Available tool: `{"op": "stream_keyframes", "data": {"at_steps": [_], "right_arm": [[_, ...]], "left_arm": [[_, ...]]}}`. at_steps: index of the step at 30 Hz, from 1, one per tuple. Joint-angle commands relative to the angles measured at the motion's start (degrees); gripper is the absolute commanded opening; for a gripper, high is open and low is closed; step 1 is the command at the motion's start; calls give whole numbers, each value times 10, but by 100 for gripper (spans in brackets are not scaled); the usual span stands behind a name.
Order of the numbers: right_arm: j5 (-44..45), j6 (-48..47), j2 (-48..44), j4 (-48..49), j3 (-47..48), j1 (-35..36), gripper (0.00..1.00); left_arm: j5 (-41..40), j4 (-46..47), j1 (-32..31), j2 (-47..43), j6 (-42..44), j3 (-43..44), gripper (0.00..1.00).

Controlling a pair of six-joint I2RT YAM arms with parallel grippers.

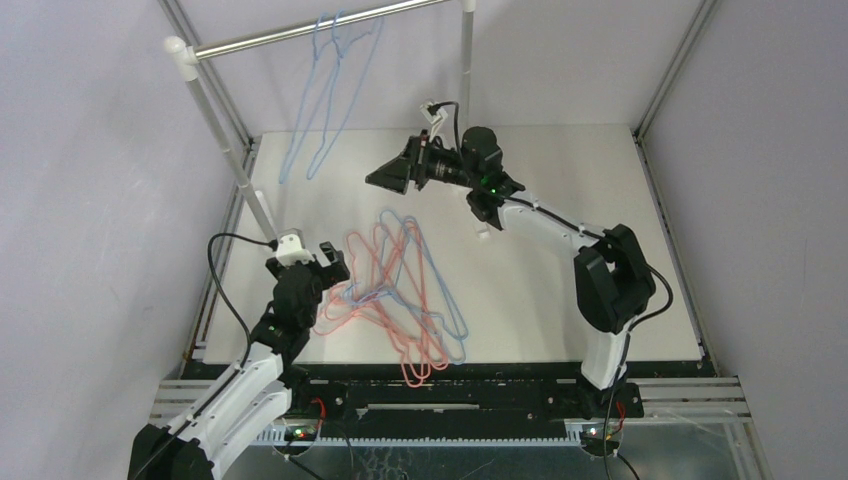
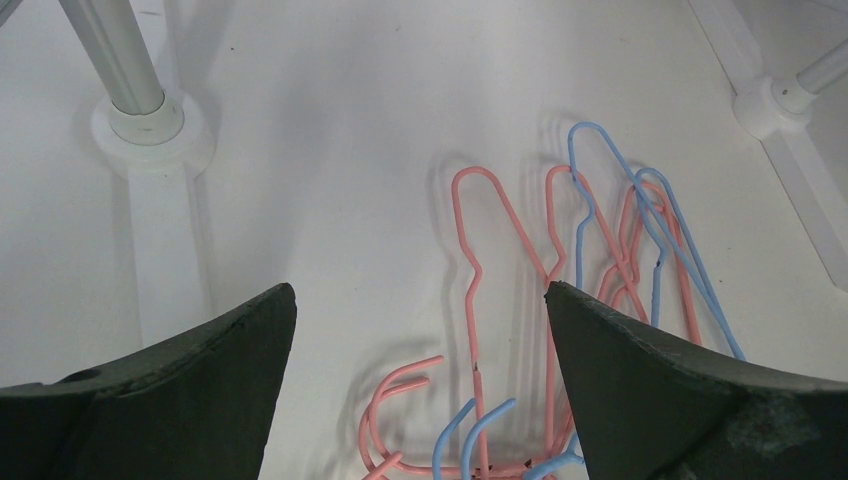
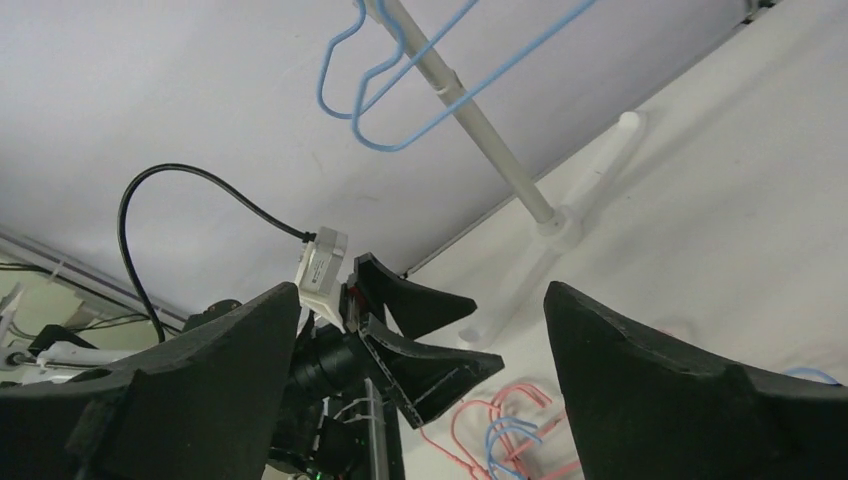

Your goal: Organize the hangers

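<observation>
Our left pincer (image 2: 420,290) gapes empty over tangled pink and blue wire hangers (image 1: 400,290) on the desk (image 1: 560,180); the right pincer (image 3: 422,290), equally open, holds nothing. Lifting one, we may drag others.

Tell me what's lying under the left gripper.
Hook ends of pink hangers and blue hangers, tangled on the white table, below the open left gripper. One dark finger covers part of the pile.

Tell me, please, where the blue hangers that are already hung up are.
Top view, upper left: the blue hangers hang on the silver rail, above and left of the open right gripper.
</observation>
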Motion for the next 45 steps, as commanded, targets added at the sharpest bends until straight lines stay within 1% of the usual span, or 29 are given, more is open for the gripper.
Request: {"op": "stream_keyframes", "data": {"at_steps": [1, 6, 8, 11, 13, 16, 19, 22, 25, 27, 31, 35, 37, 45], "right_arm": [[45, -50, -89, -14, -31, -3, 100], [97, -108, -156, -67, -98, 6, 100], [98, -127, -173, -107, -111, 9, 100], [146, -172, -204, -186, -141, 26, 100], [196, -214, -231, -245, -165, 51, 98], [278, -256, -260, -309, -205, 101, 97], [329, -262, -272, -330, -252, 150, 94], [354, -263, -257, -337, -286, 181, 89], [367, -266, -220, -353, -293, 203, 80], [368, -272, -196, -351, -294, 211, 76], [375, -284, -153, -336, -293, 222, 72], [365, -282, -115, -333, -290, 230, 66], [365, -279, -104, -335, -290, 237, 63], [388, -272, -78, -353, -290, 254, 57]], "left_arm": [[1, 21, -2, -1, 0, -1, 100], [-1, 22, -2, -3, -1, -3, 100], [-1, 22, -2, -2, -1, -3, 100], [-1, 25, -2, 3, -1, -3, 100], [-1, 26, -2, 6, -1, -3, 99], [0, 26, -2, 7, -1, -3, 99], [-1, 29, -2, 8, -1, -4, 100], [1, 31, -2, 16, -1, -2, 100], [2, 30, -2, 18, 0, -1, 99], [2, 29, -2, 16, 0, -2, 99], [1, 29, -2, 8, 0, -4, 99], [0, 27, -2, 7, -1, -5, 99], [0, 27, -2, 8, -2, -5, 99], [0, 29, -2, 17, -2, -3, 100]]}}
